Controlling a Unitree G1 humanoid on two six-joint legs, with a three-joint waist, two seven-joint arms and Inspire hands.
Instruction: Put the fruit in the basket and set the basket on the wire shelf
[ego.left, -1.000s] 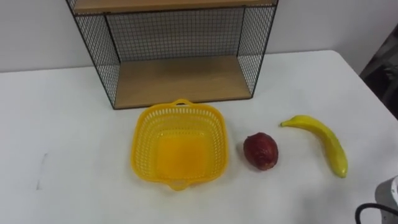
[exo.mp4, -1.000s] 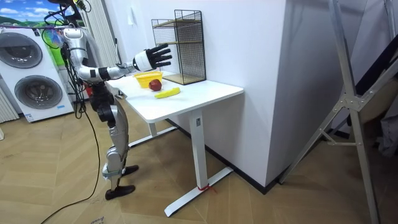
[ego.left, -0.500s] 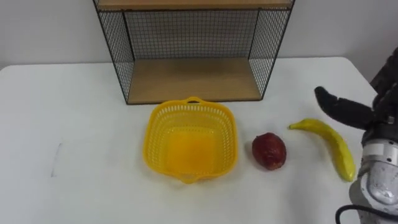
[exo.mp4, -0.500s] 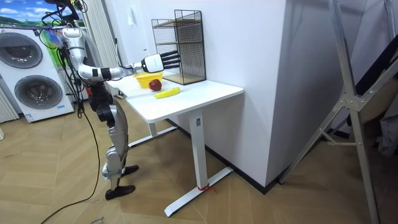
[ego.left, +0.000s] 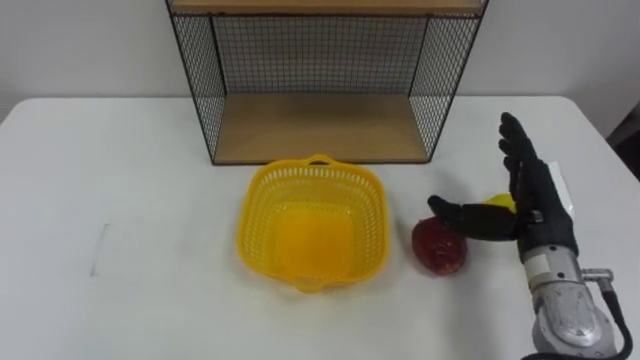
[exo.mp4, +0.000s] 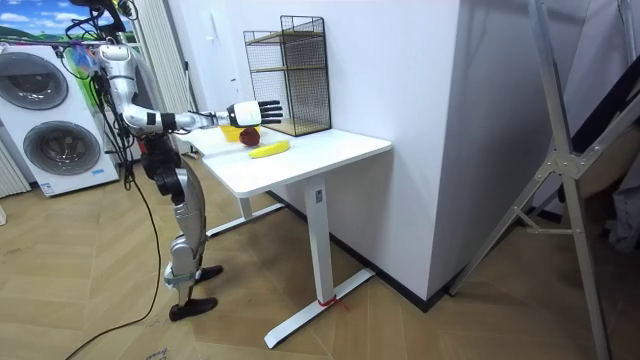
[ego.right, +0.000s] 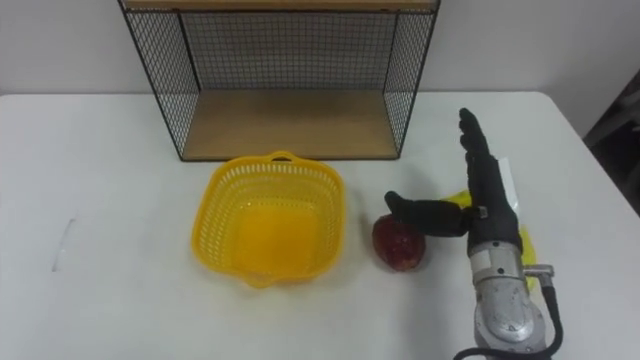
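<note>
A yellow plastic basket (ego.left: 262, 200) stands empty on the white table (ego.left: 120, 200), just in front of the wire shelf (ego.left: 320, 120). A dark red fruit (ego.left: 436, 250) lies to the basket's right. My right hand (ego.left: 535, 205) is open above the table right of that fruit, fingers straight and pointing away, thumb stretched left over the fruit's top. It covers most of the yellow banana (ego.left: 497, 203). In the room view the robot stands at the table's long front side with the right hand (exo.mp4: 250, 112) reached out over the banana (exo.mp4: 269, 149).
The wire shelf has a wooden bottom board (ego.left: 315, 130) level with the table and a second board above. The table's right edge (ego.left: 600, 130) runs close beside my right hand. A faint mark (ego.left: 97, 250) shows on the table's left part.
My right hand has come in from the right and moved down and left over the banana, its thumb now above the red fruit. The camera has shifted a little.
</note>
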